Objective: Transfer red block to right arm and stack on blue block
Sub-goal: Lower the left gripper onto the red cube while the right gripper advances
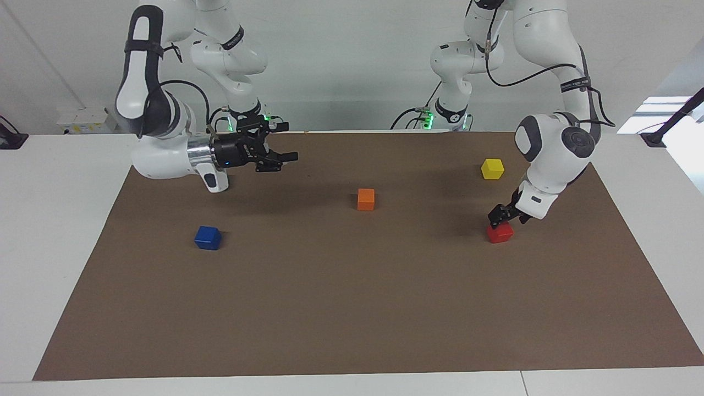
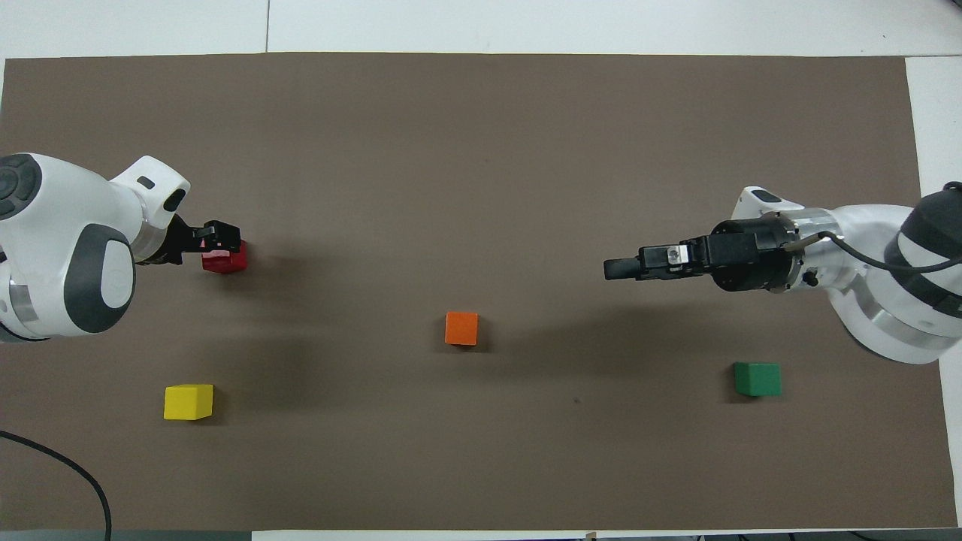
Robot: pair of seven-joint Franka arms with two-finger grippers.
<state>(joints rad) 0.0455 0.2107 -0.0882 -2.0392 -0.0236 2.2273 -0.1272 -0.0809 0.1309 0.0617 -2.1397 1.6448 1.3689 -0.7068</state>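
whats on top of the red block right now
The left gripper is down on the red block, open, its fingertips at the top edge. They hide part of the block's top; whether they touch it cannot be told. Nothing else is on it.

The left gripper [image 1: 499,217] is lowered close to the table, wrist angled downward, fingers apart. The right gripper [image 1: 283,157] is raised, pointing horizontally, fingers spread.

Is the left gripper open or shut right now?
Open: the left gripper has its fingertips apart at the top of the red block, which sits on the mat.
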